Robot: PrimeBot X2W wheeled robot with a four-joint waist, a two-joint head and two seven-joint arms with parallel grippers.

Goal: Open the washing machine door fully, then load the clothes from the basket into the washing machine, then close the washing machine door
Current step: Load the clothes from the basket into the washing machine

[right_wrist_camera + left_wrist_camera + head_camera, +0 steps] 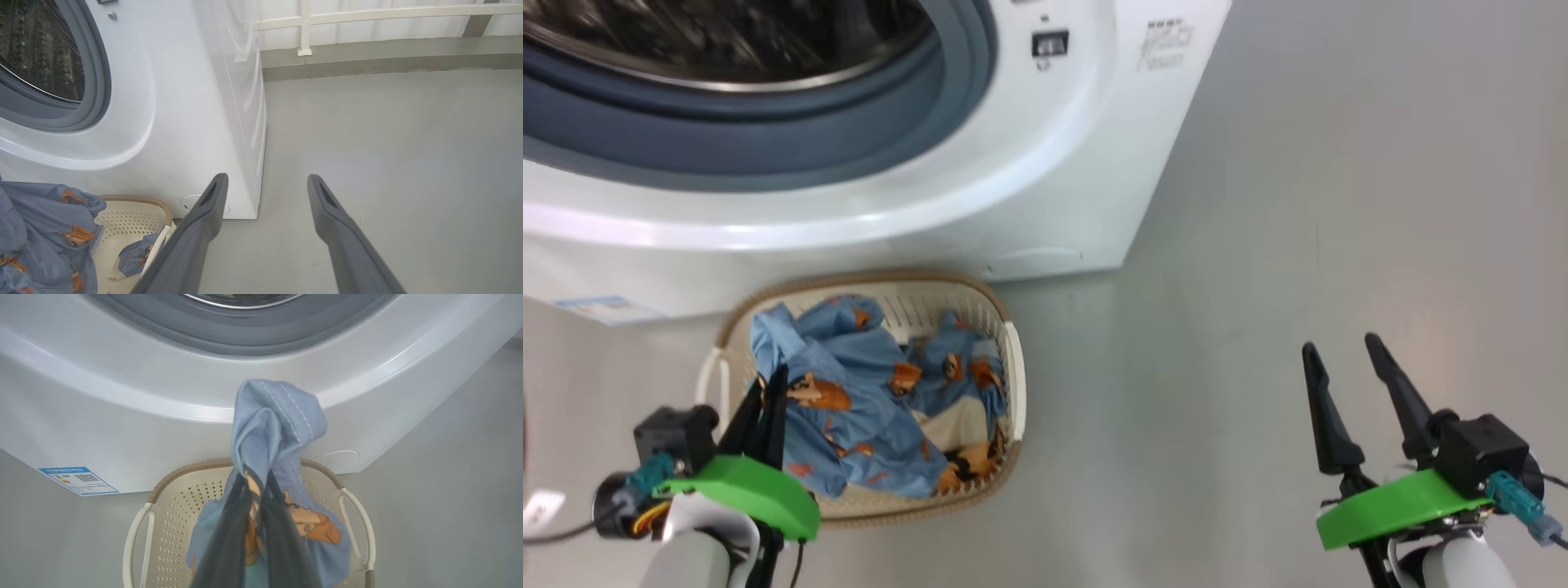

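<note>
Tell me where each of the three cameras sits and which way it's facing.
Head view: on the head, facing forward and down at the washing machine and the basket of clothes; left claw lower left, right claw lower right.
Left wrist view: on that wrist, along the shut fingers pinching some clothes over the basket, machine front behind.
Right wrist view: on that wrist, along the open fingers, toward the machine's right corner and the floor.
Shared: all three show the basket and the machine.
</note>
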